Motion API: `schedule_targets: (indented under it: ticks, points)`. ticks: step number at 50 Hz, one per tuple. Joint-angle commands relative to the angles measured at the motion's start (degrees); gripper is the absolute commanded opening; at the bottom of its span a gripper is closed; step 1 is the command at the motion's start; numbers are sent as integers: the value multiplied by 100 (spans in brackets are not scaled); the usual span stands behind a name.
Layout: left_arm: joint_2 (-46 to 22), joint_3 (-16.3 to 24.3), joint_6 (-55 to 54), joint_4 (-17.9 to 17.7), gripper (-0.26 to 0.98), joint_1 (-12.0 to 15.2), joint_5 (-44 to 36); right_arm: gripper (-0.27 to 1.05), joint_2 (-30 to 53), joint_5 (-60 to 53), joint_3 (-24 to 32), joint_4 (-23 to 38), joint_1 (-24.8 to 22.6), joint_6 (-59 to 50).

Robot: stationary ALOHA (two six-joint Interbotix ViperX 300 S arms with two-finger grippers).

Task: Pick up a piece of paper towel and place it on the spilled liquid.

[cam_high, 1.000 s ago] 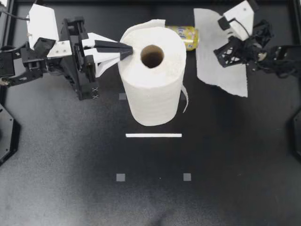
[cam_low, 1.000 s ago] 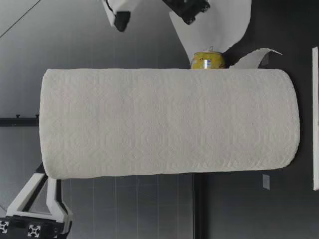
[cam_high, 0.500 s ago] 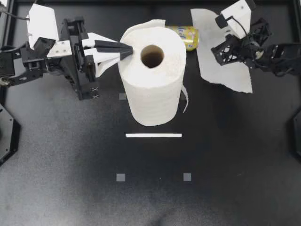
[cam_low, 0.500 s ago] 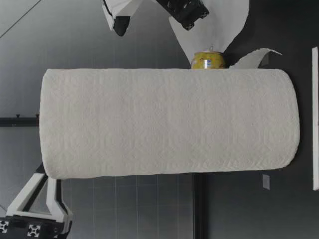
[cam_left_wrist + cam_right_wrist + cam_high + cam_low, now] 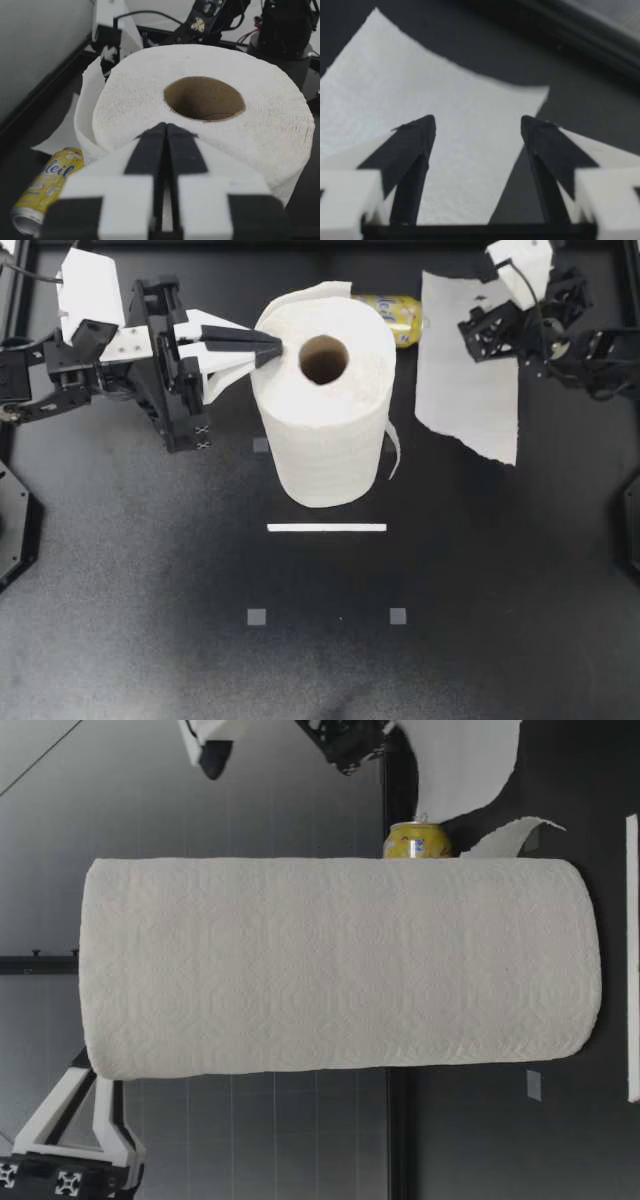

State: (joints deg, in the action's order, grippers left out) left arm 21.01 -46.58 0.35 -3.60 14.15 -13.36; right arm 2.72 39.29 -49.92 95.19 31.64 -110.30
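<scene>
Paper towel sheet (image 5: 465, 380), printed yellow can (image 5: 396, 318)

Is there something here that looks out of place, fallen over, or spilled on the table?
The yellow can lies on its side behind the paper towel roll, not upright. A torn sheet lies spread out next to it, one edge uneven. No puddle shows on the dark table.
</scene>
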Motion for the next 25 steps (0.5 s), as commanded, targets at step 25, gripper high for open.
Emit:
schedule_targets:
  ticks: [25]
  points:
    - [97,79,26,44,11,-132,-387,53,-2760,-1556,-114,18,-1433,290]
